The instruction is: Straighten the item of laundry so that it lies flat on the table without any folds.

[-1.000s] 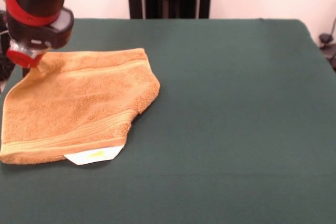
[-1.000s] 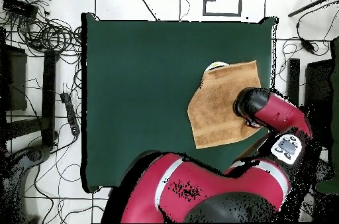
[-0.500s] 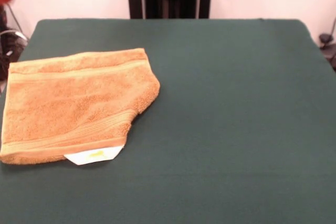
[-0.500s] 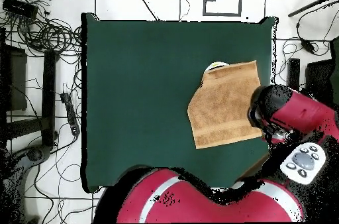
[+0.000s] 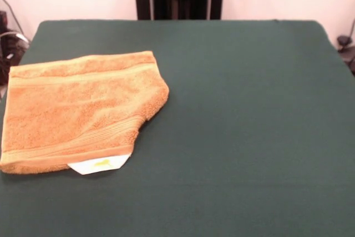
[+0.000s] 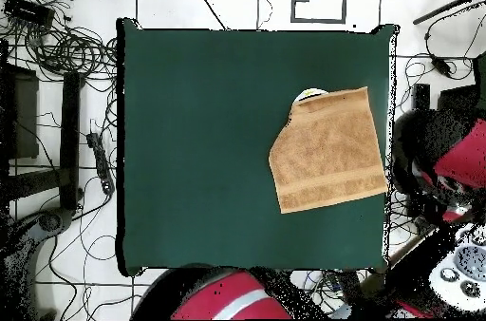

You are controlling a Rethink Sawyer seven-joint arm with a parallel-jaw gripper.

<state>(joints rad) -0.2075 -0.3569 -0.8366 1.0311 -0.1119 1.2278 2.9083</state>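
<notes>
You see the orange-tan towel (image 5: 77,112) lying on the green surface (image 5: 249,126) at its left side, one corner tucked under along a slanted edge, a white tag (image 5: 99,165) poking out below.

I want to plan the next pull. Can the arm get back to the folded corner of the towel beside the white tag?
Probably yes. The towel lies uncovered on the table, nothing lies on or beside the tag, and the arm is off the table's edge next to the towel.

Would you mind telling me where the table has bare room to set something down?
Most of the table is bare: everything between the towel and the opposite side edge, plus strips along both long edges. Only the towel's patch along one side edge is taken, its white tag poking out.
</notes>
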